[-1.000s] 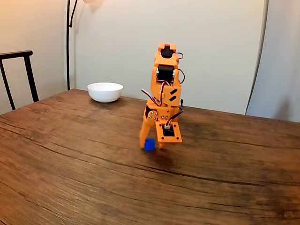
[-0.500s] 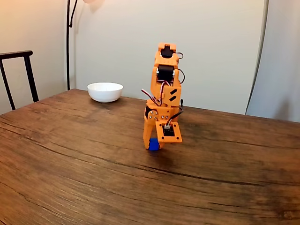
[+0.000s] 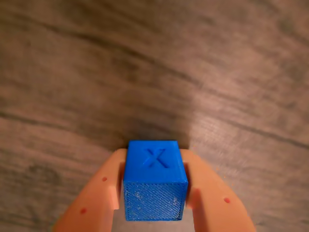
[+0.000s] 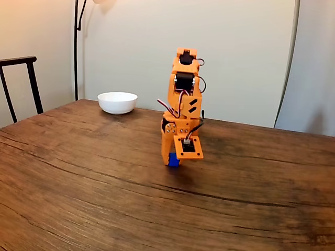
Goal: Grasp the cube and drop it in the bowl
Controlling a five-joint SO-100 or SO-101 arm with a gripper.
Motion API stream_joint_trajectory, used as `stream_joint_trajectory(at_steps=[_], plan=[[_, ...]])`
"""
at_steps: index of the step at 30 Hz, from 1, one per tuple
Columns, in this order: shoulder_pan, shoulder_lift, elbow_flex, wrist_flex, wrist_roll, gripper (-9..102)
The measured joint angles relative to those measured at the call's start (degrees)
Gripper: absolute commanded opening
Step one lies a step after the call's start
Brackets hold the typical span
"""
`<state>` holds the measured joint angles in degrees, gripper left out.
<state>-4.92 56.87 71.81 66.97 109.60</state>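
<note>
The blue cube (image 3: 155,180) sits clamped between the two orange fingers (image 3: 99,195) of the tool (image 3: 155,193), one finger pressed against each side face. A second ago the cube stood on the desk (image 4: 78,178) beside the left finger in the fixed view, with the fingers spread; half a second ago the fingers were still open around it. Now the cube (image 4: 174,160) is tucked higher between the fingertips of the tool (image 4: 173,159), just above the wood or barely touching it; which one cannot be told.

In the wrist view the cube's upper face carries an engraved X and faces up the picture, away from the camera; the face toward the camera shows fine printed lines. All sides look equal, so it has no long axis. It sits square to the fingers, not twisted.

The arm (image 4: 183,99) stands upright over the tool, which points straight down at the desk. The white bowl (image 4: 117,102) rests well apart from the tool, back and to the left in the fixed view, near the far desk edge.
</note>
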Motion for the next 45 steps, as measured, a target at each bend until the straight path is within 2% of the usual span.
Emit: stream_joint_trajectory(at_steps=[6,20,27,34,45], plan=[[-0.4,-0.4,-6.4,7.0,2.3,1],[-0.8,-0.4,-34.8,28.4,2.5,1],[0.8,-0.4,-47.5,30.4,2.5,1],[4.5,7.6,-42.3,30.4,2.4,1],[12.7,35.6,-13.9,30.4,-2.0,1]])
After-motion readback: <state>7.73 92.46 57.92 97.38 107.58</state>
